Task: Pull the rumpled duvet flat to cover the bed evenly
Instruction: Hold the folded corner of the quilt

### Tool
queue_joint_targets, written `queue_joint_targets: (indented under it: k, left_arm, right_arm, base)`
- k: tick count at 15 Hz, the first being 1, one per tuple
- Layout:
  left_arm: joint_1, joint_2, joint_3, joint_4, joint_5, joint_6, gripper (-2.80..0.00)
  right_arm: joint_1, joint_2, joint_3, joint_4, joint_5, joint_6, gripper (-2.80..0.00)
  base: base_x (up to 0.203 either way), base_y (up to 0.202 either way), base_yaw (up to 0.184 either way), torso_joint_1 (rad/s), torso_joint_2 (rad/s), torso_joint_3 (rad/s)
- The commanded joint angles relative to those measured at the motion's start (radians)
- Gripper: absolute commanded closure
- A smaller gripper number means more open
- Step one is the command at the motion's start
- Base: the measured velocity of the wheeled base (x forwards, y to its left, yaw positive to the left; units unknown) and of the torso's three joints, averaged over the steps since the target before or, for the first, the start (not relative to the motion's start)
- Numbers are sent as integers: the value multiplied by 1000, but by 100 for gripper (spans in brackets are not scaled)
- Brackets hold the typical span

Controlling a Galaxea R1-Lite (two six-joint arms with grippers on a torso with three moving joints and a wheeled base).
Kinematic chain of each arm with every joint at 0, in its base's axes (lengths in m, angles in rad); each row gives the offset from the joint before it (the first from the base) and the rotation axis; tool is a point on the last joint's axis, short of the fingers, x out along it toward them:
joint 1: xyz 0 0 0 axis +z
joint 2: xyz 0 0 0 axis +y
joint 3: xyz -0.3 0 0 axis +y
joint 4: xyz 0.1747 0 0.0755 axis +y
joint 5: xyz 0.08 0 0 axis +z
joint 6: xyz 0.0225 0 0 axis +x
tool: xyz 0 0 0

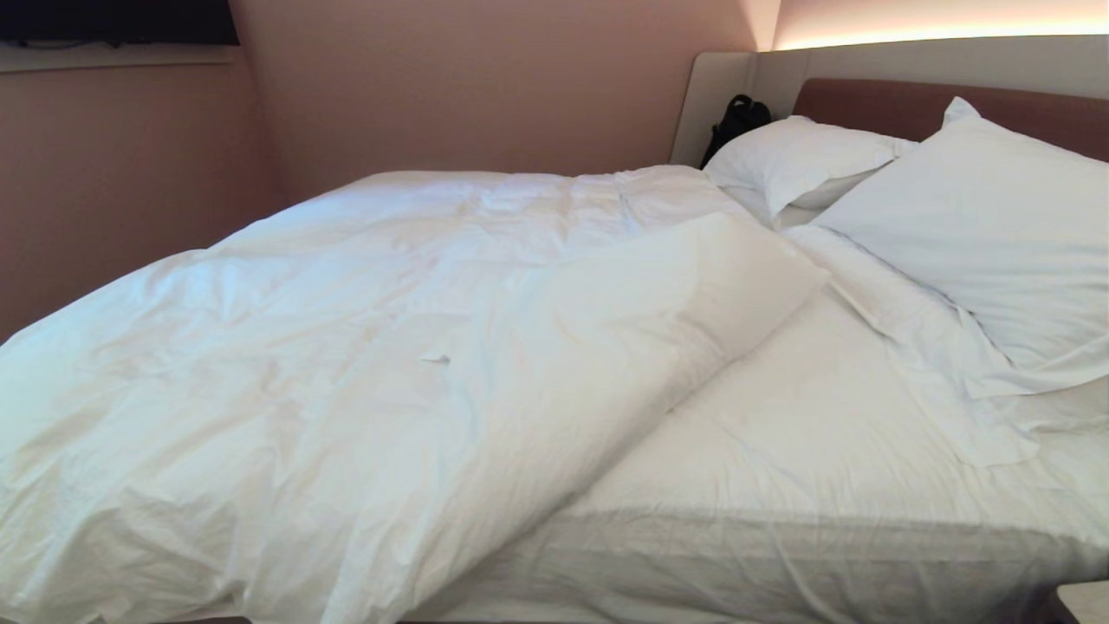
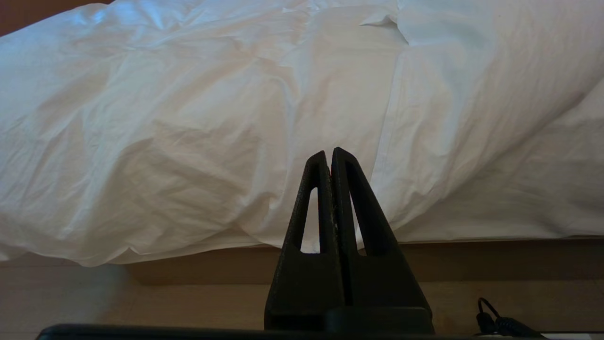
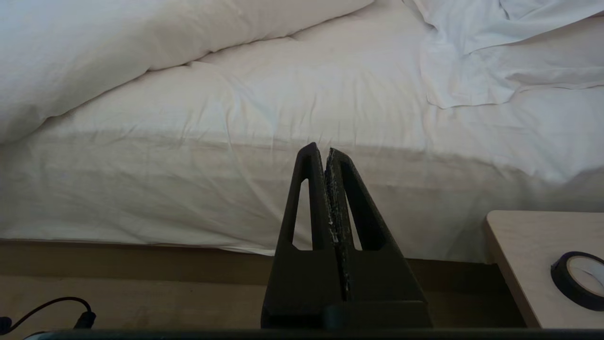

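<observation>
Rumpled duvet (image 1: 364, 364) bunched over the bed's (image 1: 780, 485) left part.
Left tool (image 2: 331, 156) and right tool (image 3: 323, 153) were closed, empty, near the bed's side edge.

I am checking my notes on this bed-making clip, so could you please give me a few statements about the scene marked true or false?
1. The duvet covers the whole bed. False: it is bunched toward the robot's left, leaving the sheet bare on the right.
2. Two pillows lie by the headboard. True.
3. The left gripper grips the duvet. False: it is shut on nothing, short of the duvet's hanging edge.
4. The right gripper is shut and empty. True.
5. A roll of tape lies on the bedside table. True.
</observation>
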Motion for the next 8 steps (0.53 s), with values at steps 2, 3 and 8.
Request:
queue_joint_targets:
  k: [2, 3, 8]
  left_arm:
    - [0, 0, 0, 0, 0, 0, 0]
    - [0, 0, 0, 0, 0, 0, 0]
    - [0, 0, 0, 0, 0, 0, 0]
  right_arm:
    - [0, 1, -7, -1, 3, 0, 0]
    - [0, 0, -40, 7, 8, 3, 0]
    - [0, 82, -249, 88, 124, 13, 0]
  base:
    - [0, 0, 0, 0, 0, 0]
    - [0, 0, 0, 0, 0, 0]
    - [0, 0, 0, 0, 0, 0]
